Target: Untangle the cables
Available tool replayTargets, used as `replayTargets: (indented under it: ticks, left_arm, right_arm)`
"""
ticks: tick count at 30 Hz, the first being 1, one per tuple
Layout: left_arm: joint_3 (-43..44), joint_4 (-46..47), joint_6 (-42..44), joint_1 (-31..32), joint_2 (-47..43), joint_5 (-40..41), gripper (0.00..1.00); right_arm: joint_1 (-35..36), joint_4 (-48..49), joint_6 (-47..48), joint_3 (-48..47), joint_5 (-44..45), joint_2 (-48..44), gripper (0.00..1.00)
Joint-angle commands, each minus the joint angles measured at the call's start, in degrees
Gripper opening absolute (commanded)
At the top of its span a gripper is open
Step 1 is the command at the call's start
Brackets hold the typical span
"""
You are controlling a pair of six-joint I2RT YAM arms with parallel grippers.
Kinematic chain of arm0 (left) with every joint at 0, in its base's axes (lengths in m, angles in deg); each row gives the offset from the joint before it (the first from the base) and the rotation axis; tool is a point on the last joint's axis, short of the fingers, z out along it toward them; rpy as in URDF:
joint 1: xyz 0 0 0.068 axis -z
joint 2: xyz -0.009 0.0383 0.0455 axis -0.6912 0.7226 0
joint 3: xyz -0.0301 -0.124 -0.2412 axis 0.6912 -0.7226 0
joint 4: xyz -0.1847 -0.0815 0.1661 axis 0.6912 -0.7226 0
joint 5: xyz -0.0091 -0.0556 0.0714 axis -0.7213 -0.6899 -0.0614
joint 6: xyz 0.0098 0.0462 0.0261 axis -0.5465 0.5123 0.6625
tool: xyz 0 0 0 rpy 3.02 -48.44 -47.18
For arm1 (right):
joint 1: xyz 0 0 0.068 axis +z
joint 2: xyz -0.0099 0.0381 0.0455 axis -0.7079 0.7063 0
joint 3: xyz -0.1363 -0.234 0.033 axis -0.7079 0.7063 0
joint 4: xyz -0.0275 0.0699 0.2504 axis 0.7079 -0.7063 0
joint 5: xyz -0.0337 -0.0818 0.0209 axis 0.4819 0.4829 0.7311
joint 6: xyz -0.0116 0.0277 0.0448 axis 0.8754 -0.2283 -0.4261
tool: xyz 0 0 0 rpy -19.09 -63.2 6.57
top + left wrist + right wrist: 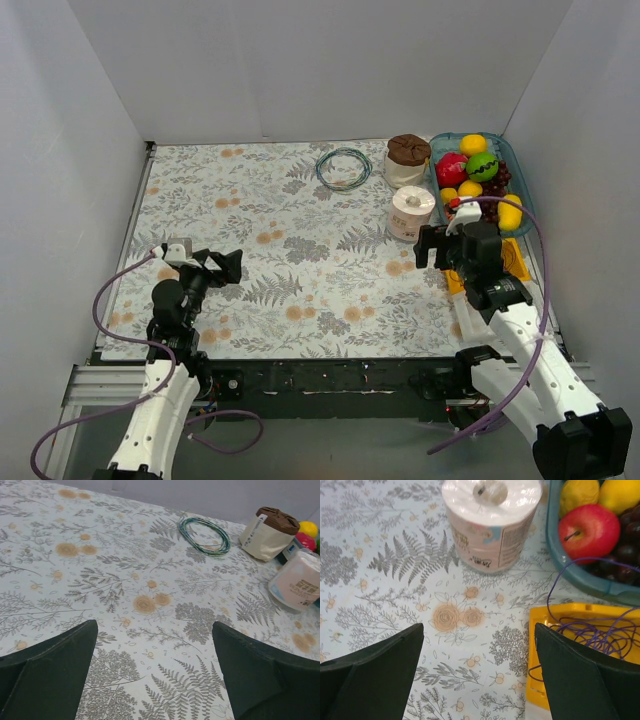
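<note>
A coil of green and blue cables (pixel 343 167) lies flat on the floral cloth at the back middle; it also shows in the left wrist view (pixel 204 535). A tangle of thin purple cable (pixel 600 630) sits in a yellow tray (pixel 560 617), with one strand rising toward the fruit basket. In the top view the yellow tray (pixel 516 262) is mostly hidden behind my right arm. My left gripper (pixel 222 268) (pixel 154 630) is open and empty over the cloth at the front left. My right gripper (pixel 432 248) (pixel 479 630) is open and empty, just left of the yellow tray.
A pink paper roll (pixel 410 214) (pixel 491 520) stands just beyond my right gripper. A brown-lidded tub (pixel 408 160) (pixel 267 532) stands behind it. A teal basket (pixel 521 200) of fruit sits at the back right. White walls close in three sides.
</note>
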Motion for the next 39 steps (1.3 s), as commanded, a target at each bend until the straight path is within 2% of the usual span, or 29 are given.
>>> replayTargets:
  ticks: [1,9,13,14,17,21,24,27,30,35,39]
  left_arm:
    - [-0.7,1.7,0.6,-4.9,0.9,-4.4,0.98]
    - [-0.5,2.5,2.1,-9.1,4.5,-9.3,0.98]
    - [0.2,2.2,1.9,-9.4,5.8,-9.6,0.98]
    - [0.3,2.3,1.9,-9.4,6.2,-9.6,0.98]
    - [0.4,2.7,1.9,-9.7,7.2,-10.3,0.98]
    - [0.2,3.0,2.0,-10.1,7.7,-10.7,0.98]
    - [0.2,3.0,2.0,-10.4,7.6,-10.7,0.98]
    - [0.1,3.0,1.9,-10.3,7.5,-10.5,0.98]
    - [-0.2,3.0,1.7,-10.4,7.0,-10.2,0.98]
    - [-0.8,3.3,1.4,-10.4,6.7,-9.9,0.98]
    - [-1.4,3.7,1.3,-10.4,6.4,-10.0,0.98]
  right_arm:
    - [1.9,12.5,0.3,7.0,0.1,-1.8,0.98]
    - [4.1,35.3,-4.7,24.7,2.0,-11.9,0.98]
    - [4.4,32.2,-7.5,27.0,12.4,-15.7,0.98]
    - [4.5,32.3,-9.7,27.2,13.3,-15.9,0.98]
    - [5.1,34.0,-8.6,28.3,9.1,-16.2,0.98]
    - [5.4,31.2,-10.1,28.7,16.5,-17.3,0.98]
    - [5.4,31.5,-7.5,28.6,14.5,-18.2,0.98]
    - [5.5,30.3,-8.7,28.3,16.7,-19.5,0.98]
    - [5.4,31.8,-9.2,29.5,15.2,-21.3,0.98]
    - [5.5,27.9,-6.4,29.5,18.1,-25.2,0.98]
    - [5.5,27.7,-3.4,30.1,14.9,-28.8,0.98]
